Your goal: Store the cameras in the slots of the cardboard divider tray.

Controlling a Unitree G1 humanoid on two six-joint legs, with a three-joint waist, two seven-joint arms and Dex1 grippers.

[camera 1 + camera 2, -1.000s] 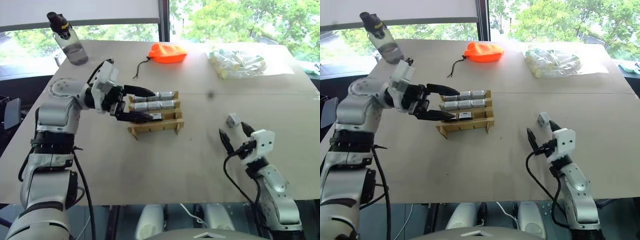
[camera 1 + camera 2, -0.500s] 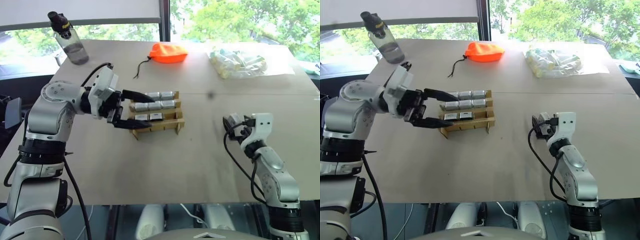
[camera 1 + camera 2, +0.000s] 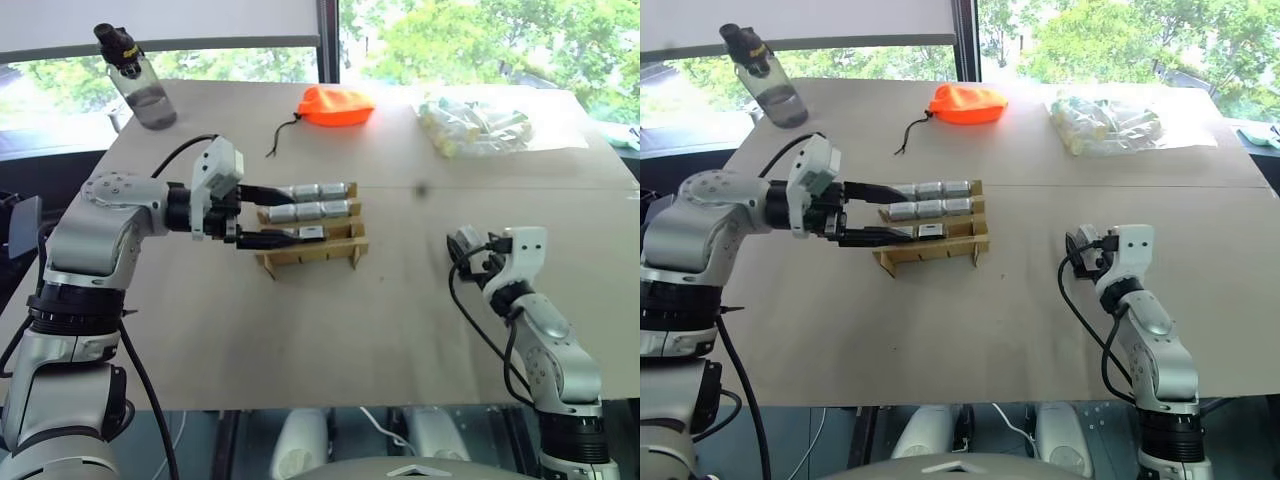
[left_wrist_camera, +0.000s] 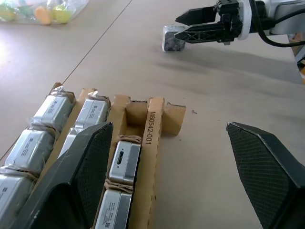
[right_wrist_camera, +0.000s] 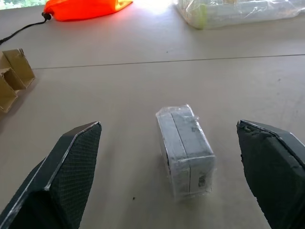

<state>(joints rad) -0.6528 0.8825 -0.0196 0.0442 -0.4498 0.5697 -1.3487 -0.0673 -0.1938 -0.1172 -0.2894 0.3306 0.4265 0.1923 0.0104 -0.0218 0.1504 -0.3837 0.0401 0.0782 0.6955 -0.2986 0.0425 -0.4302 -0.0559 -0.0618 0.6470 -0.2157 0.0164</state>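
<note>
1. My right gripper (image 5: 167, 157) has its jaws spread as wide as they go and holds nothing. In the right wrist view the loose camera (image 5: 185, 149) sits low in the middle of the frame, between the two fingers and apart from both.
2. The step in hand, as I judge it, is closing on that camera. I should ease in until the block lies square between the pads, then shut on its two long flat sides so it does not twist or skid on the tabletop (image 3: 400, 320).
3. The camera looks wrapped in clear film, so it may be slippery. A firm, centred grip seems safer than a pinch at a corner.
4. My left gripper (image 3: 270, 215) also stands open and empty, at centre left of the head view, one finger on each side of the near end of the cardboard divider tray (image 3: 310, 250). I cannot tell whether the fingers touch it.
5. The tray already holds stored cameras (image 4: 90, 114) in its rows. In the left wrist view the front row seems to have a free slot (image 4: 136, 112) at its end, a likely place for this one.
</note>
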